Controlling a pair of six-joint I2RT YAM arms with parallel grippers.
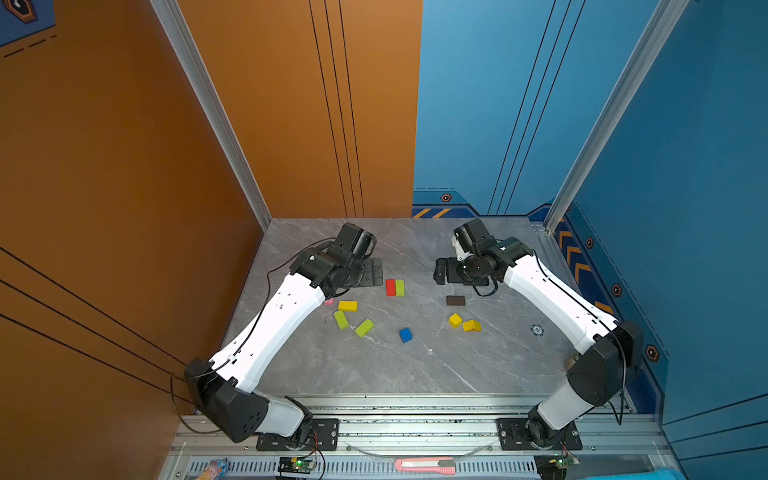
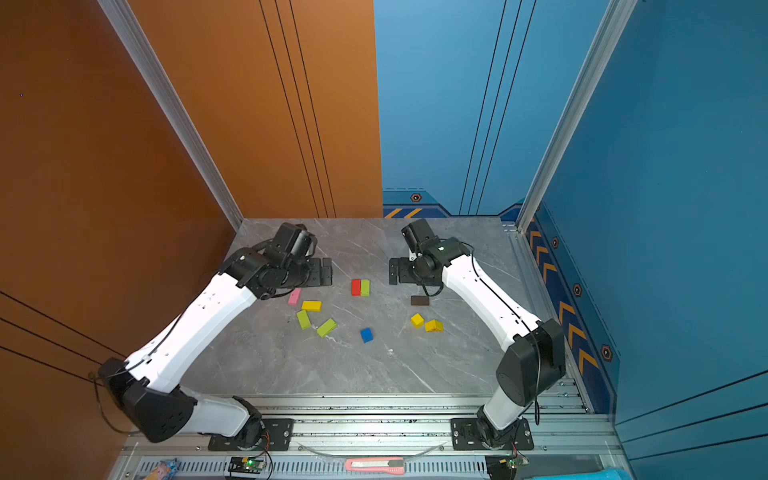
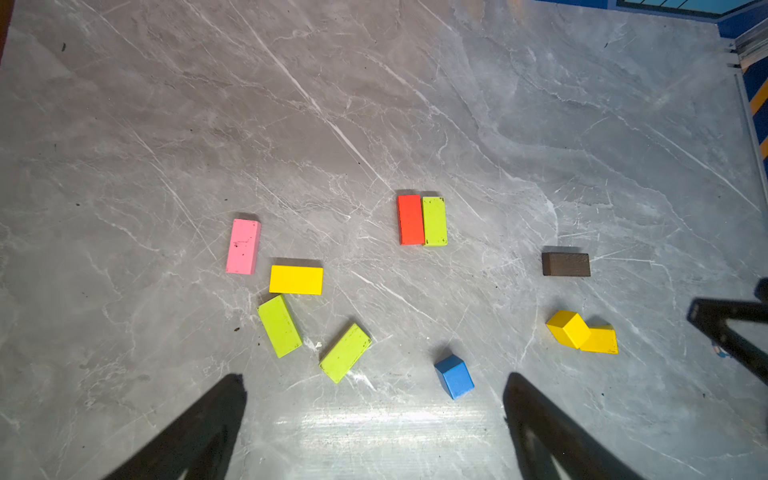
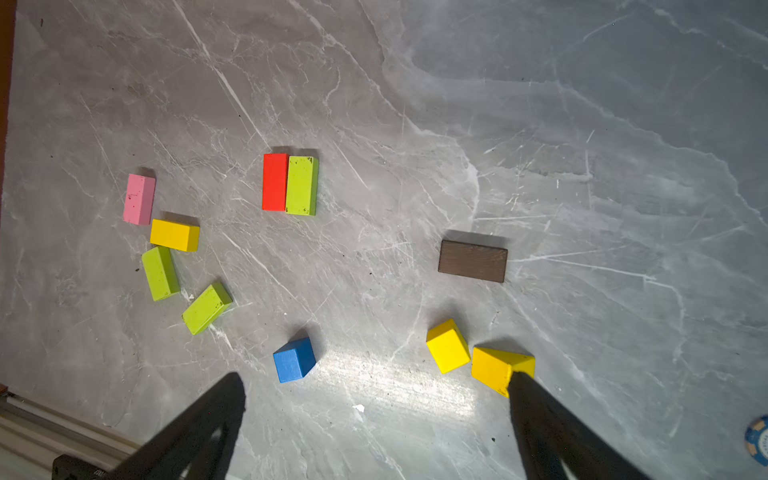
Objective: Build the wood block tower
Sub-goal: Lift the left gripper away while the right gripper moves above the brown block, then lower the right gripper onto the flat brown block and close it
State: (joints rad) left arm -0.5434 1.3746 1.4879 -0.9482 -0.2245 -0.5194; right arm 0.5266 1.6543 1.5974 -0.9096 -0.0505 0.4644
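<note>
Status: start of build, no tower standing. Every wood block lies flat in a single layer on the marble table (image 1: 332,370). Left gripper (image 3: 374,378) and right gripper (image 4: 376,376) both hang over the far half of the table, jaws spread wide, empty, touching nothing. Red bar (image 1: 390,287) and first lime bar (image 1: 400,287) sit mid-table, touching along their long sides, with long axes parallel and pointing from the robot toward the back wall. I'd read that pair as the base layer. On the left, pink bar (image 2: 294,296) has roughly that same heading and yellow bar (image 1: 348,306) lies crosswise, left-right. Second lime bar (image 1: 341,319) and third lime bar (image 1: 365,327) are skewed diagonally, opposite ways. Brown bar (image 1: 455,300) on the right is also crosswise. Blue cube (image 1: 405,335) sits alone nearer the robot. Yellow cube (image 1: 455,320) is just beside yellow triangular prism (image 1: 472,326); can't tell if they touch. Blue disc (image 1: 537,330) by the right arm isn't part of this. Next move, my call: left arm pinches the yellow bar across its short width and sets it centred across the red/lime pair. It's already crosswise, so little wrist turn is needed. Second lime bar crowds its near corner, so come down straight.
</note>
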